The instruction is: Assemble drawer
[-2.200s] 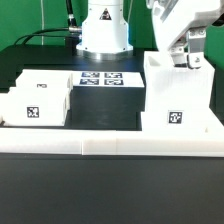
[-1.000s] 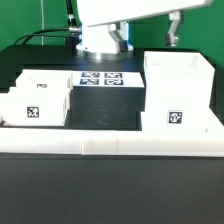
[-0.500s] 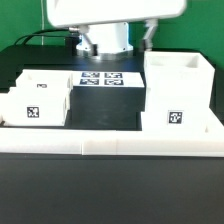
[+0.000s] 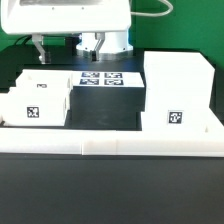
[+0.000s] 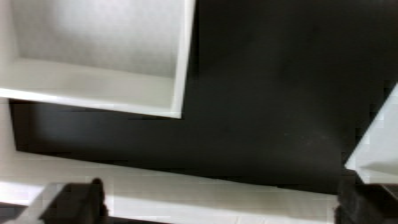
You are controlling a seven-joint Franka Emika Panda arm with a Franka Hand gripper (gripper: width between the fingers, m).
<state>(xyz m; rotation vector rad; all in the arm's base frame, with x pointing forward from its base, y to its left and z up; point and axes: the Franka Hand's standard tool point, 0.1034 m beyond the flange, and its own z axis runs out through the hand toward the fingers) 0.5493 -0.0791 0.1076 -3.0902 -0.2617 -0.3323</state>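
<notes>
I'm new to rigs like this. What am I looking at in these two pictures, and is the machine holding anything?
The machine is one robot arm with a two-finger gripper. The wide picture comes from a camera off the arm; the close one from a camera on the wrist, looking past the fingers. On the black table lie white drawer parts: a tall case at the exterior view's right, and a front tray and rear tray at its left. The tag sheet between them is the marker board, part of the rig. White rails edge the table. The gripper is open and empty, above a rail.
</notes>
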